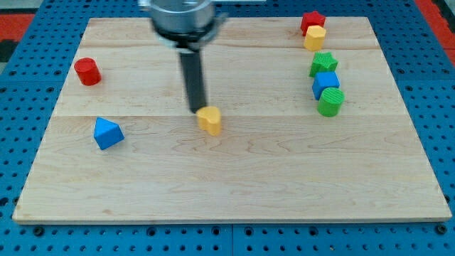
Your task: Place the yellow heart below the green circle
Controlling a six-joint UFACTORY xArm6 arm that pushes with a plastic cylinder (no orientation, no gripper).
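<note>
With no gripper to open or close, our tip [198, 110] rests against the upper-left edge of the yellow heart [210, 120] mid-board, so we judge the push is underway and must carry it rightward to below the green circle [330, 102].

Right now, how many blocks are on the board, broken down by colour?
Red: 2, the red cylinder and the red star
Yellow: 2, the yellow heart by my tip, and the yellow block
Green: 2, the green star and the green circle
Blue: 2, the blue triangle and the blue block
Total: 8
</note>
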